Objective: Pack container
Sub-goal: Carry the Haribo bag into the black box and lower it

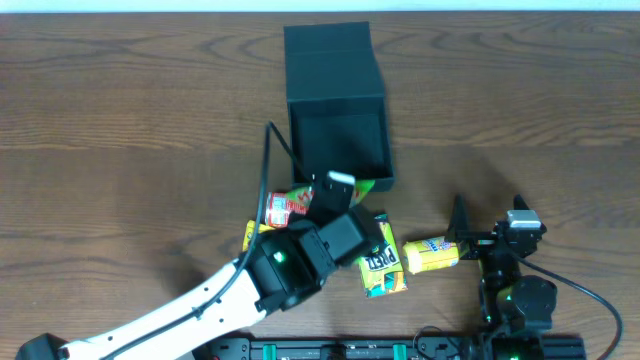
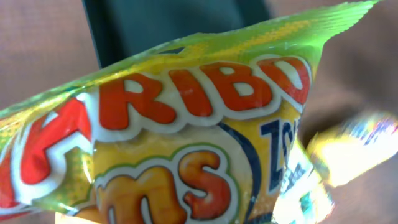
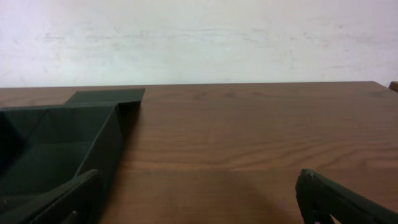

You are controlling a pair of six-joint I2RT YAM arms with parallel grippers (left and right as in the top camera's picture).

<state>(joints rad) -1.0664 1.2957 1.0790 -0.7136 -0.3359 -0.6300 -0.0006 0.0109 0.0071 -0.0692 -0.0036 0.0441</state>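
Observation:
The dark teal container (image 1: 337,140) stands open at the table's middle, its flap lid (image 1: 329,55) folded back; it also shows in the right wrist view (image 3: 56,149). My left gripper (image 1: 341,186) is at the container's front edge. It holds a green and yellow Haribo packet (image 2: 199,137) that fills the left wrist view and hides the jaws. A green corner of the packet (image 1: 366,185) shows beside the gripper. My right gripper (image 1: 490,218) is open and empty to the right of the container, with bare table between its fingers (image 3: 202,199).
Loose snack packets lie in front of the container: a red and white one (image 1: 285,208), a yellow one (image 1: 254,236), a green and yellow one (image 1: 383,264) and a yellow one (image 1: 432,254) close to my right gripper.

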